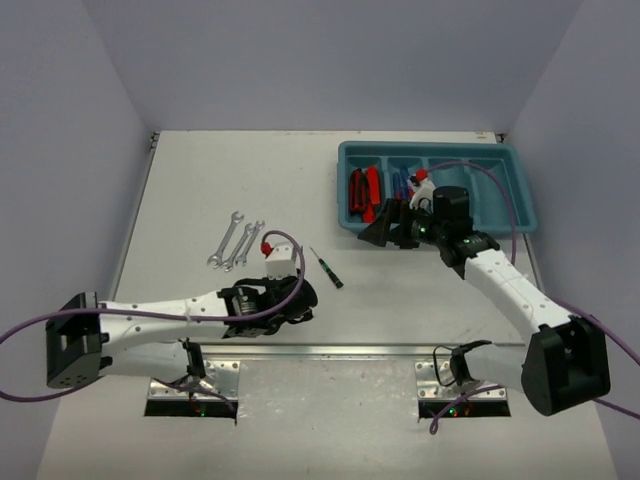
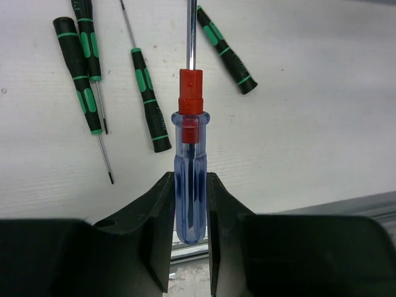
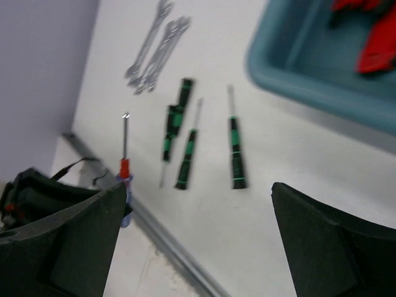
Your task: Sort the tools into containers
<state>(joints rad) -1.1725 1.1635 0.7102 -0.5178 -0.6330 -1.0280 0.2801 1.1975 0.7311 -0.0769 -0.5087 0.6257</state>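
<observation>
Left wrist view: left claw (image 2: 189,180) narrow, pinched on the clear handle of a blue-handled screwdriver (image 2: 189,154), with the red collar and steel shaft pointing away from the camera. Beyond it, four black screwdrivers (image 2: 148,102) with green bands lie loose on the bench (image 2: 309,136).

Top view shows me only one of those four, just right of the left arm's wrist. The others are out of sight behind the arm.

Only the top view gives the whole tray (image 1: 520,205), far right. Red-and-black tools (image 1: 364,190) sit in its leftmost compartment and blue screwdrivers (image 1: 400,181) in the next. Three silver wrenches (image 1: 236,243) lie fanned on the bench left of centre, well apart from the tray.

Right claw (image 3: 198,241) stands wide with nothing between its fingers, at the tray's near-left corner.

Right wrist view is blurred; I make out three black screwdrivers there, possibly a fourth
</observation>
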